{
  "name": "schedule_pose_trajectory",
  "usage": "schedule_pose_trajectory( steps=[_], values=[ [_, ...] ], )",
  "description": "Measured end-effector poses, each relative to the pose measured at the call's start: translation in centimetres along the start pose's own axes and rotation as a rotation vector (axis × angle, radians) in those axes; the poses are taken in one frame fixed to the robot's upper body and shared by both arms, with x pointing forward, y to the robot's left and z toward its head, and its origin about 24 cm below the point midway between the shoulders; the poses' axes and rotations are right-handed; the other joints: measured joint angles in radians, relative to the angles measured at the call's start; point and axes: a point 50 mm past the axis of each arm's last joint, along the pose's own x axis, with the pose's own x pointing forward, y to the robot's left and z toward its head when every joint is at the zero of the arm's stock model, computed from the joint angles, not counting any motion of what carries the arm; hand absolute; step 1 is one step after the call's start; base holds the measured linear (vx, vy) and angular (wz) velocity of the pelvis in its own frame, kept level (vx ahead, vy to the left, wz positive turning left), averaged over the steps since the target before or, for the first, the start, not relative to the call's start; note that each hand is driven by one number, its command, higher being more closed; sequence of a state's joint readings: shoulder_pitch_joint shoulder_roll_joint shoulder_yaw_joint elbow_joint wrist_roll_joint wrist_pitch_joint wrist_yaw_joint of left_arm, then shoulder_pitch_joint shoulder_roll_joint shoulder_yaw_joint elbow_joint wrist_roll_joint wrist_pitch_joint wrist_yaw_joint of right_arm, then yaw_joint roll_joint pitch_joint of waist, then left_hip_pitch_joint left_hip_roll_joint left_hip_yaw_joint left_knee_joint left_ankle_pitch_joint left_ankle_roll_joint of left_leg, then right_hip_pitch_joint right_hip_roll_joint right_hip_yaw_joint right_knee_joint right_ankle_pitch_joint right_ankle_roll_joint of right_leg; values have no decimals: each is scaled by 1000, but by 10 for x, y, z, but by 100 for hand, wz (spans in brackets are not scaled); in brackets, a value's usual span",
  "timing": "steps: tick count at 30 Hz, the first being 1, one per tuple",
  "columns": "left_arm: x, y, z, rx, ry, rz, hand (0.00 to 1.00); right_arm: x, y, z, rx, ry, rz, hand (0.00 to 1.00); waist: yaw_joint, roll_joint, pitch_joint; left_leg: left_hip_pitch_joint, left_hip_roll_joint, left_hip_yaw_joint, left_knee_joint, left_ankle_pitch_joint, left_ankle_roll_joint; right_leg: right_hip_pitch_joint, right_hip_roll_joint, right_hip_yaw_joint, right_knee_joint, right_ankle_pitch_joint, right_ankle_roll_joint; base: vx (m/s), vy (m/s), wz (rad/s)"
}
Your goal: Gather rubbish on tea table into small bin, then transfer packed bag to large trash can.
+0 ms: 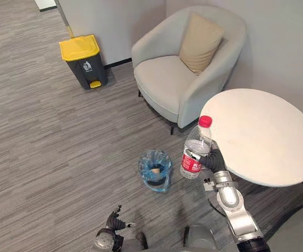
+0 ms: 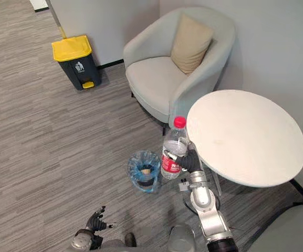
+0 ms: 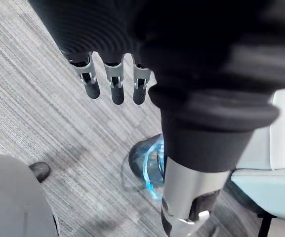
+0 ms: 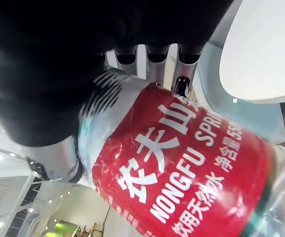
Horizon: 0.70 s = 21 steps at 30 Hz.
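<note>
The right hand grips the bottle with curled fingers, upright just off the tea table's near left edge. It is best carried squarely over the small bin before release. The bottle is clear, thin, ridged plastic with a red cap, and seems nearly empty. The bin's blue bag looks glossy and crinkled. The left hand hangs low, fingers straight.

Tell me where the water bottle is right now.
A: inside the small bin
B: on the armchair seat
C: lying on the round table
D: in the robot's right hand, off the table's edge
D: the right hand is curled round the upright bottle, which shows between the round table and the small bin.
</note>
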<state>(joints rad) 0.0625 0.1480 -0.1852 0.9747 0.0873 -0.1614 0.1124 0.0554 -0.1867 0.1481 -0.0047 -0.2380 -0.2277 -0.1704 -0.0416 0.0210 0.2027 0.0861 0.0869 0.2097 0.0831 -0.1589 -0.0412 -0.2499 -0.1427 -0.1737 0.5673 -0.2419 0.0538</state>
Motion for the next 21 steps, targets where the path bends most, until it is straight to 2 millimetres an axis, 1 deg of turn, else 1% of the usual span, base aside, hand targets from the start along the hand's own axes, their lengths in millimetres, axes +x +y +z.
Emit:
schedule_pose_trajectory(
  steps=[1, 2, 3, 4, 5, 6, 7, 8, 9, 10, 11, 12, 13, 14, 15, 16, 17, 18, 19, 21],
  values=[
    [0, 1, 1, 1, -2, 1, 0, 0, 0, 0, 0, 1, 1, 100, -2, 0, 0, 4, 8, -9, -2, 0, -4, -20, 17, 2, -26, 3, -2, 322, -111, 56],
    [0, 4, -3, 9, 12, 6, 0, -1, 0, -2, -7, 7, 7, 100, -10, -8, -2, 16, 17, -24, -4, 14, -30, -37, 49, 20, -160, 59, -4, 311, -119, 58],
    [0, 5, -4, 11, 13, 7, 0, -1, 0, -3, -11, 9, 13, 100, -10, -24, -8, 21, 4, -33, -1, 12, -42, -32, 52, 36, -232, 120, -5, 501, -209, 82],
    [0, -2, -2, -10, 10, -4, 0, 0, -2, -6, -32, 18, 22, 100, -13, -4, -12, 31, 28, -71, 23, -5, -71, -15, 58, 26, -221, 221, -45, 439, -213, 58],
    [0, -4, -2, -24, 10, -4, 0, 0, -4, -6, -39, 18, 20, 100, -9, 12, -17, 0, 41, -73, 69, -5, -71, -11, 64, 15, -229, 186, -53, 545, -298, 65],
    [0, -4, -1, -34, 13, 0, 0, -1, -4, -7, -33, 23, 15, 100, -13, 24, -6, -52, 65, -84, 177, -10, -74, 23, 74, -13, -255, 173, -57, 357, -228, 45],
    [0, -4, 0, -41, 10, 3, 0, -3, -4, -8, -32, 31, 15, 100, -14, 24, -2, -81, 76, -86, 254, -10, -74, 50, 80, -25, -275, 170, -61, 338, -221, 44],
    [1, -4, 3, -46, -3, 6, 0, -6, -4, -11, -25, 45, 16, 100, -8, 26, 1, -119, 105, -85, 394, -7, -77, 105, 98, -40, -310, 166, -76, 274, -142, 19],
    [1, -4, 5, -45, -12, 4, 0, -7, -4, -11, -25, 48, 18, 100, 5, 26, 3, -146, 129, -82, 493, -5, -79, 156, 115, -43, -331, 157, -91, 266, -113, 2],
    [1, -5, 5, -47, -12, 3, 0, -6, -4, -11, -22, 44, 15, 100, 6, 23, 5, -155, 141, -80, 531, -8, -73, 176, 120, -42, -339, 152, -98, 195, -57, -10],
    [1, -5, 5, -47, -14, 3, 0, -6, -4, -9, -7, 38, 10, 100, 4, 20, 7, -172, 146, -68, 564, -17, -60, 199, 123, -38, -352, 150, -101, 184, -11, -15],
    [2, -4, 7, -49, -18, 4, 0, -6, -6, -9, 5, 37, -1, 100, 4, 17, 9, -198, 145, -48, 575, -36, -31, 218, 123, -28, -369, 150, -101, 181, 24, -26],
    [3, -4, 9, -53, -23, 6, 0, -6, -8, -10, 7, 45, -11, 100, 10, 15, 10, -224, 142, -31, 556, -55, -11, 227, 122, -15, -378, 150, -101, 162, 56, -29],
    [3, -3, 10, -53, -27, 7, 0, -7, -9, -11, 7, 48, -16, 100, 12, 15, 10, -233, 139, -24, 528, -57, -6, 229, 120, -8, -378, 149, -100, 111, 106, -31],
    [3, -3, 11, -52, -30, 7, 0, -8, -10, -12, 6, 55, -21, 100, 12, 18, 10, -243, 130, -11, 426, -49, -2, 232, 115, 1, -372, 141, -84, 118, 164, -17],
    [3, -4, 12, -52, -31, 4, 0, -9, -12, -13, 2, 58, -25, 100, 8, 28, 15, -243, 119, -18, 320, 14, -12, 234, 114, 4, -357, 130, -68, 127, 190, -13],
    [4, -5, 13, -55, -32, 4, 0, -9, -14, -16, -2, 71, -33, 100, 13, 26, 20, -221, 105, -31, 267, 38, -53, 237, 115, 17, -346, 117, -43, 132, 183, -1],
    [4, -4, 13, -54, -34, 4, 0, -10, -14, -16, 2, 76, -38, 100, 13, 18, 20, -209, 84, -32, 244, 49, -50, 239, 101, 20, -350, 116, -36, 106, 153, 8],
    [4, -5, 13, -53, -35, 2, 0, -11, -13, -16, 9, 77, -39, 100, 13, 13, 22, -191, 60, -30, 209, 58, -41, 250, 82, 21, -374, 123, -21, 86, 161, 17],
    [4, -4, 15, -50, -43, 3, 0, -11, -11, -17, 9, 79, -33, 100, 29, 19, 24, -177, 34, -27, 187, 65, -30, 267, 60, 21, -398, 134, -5, 23, 124, 9]
  ],
)
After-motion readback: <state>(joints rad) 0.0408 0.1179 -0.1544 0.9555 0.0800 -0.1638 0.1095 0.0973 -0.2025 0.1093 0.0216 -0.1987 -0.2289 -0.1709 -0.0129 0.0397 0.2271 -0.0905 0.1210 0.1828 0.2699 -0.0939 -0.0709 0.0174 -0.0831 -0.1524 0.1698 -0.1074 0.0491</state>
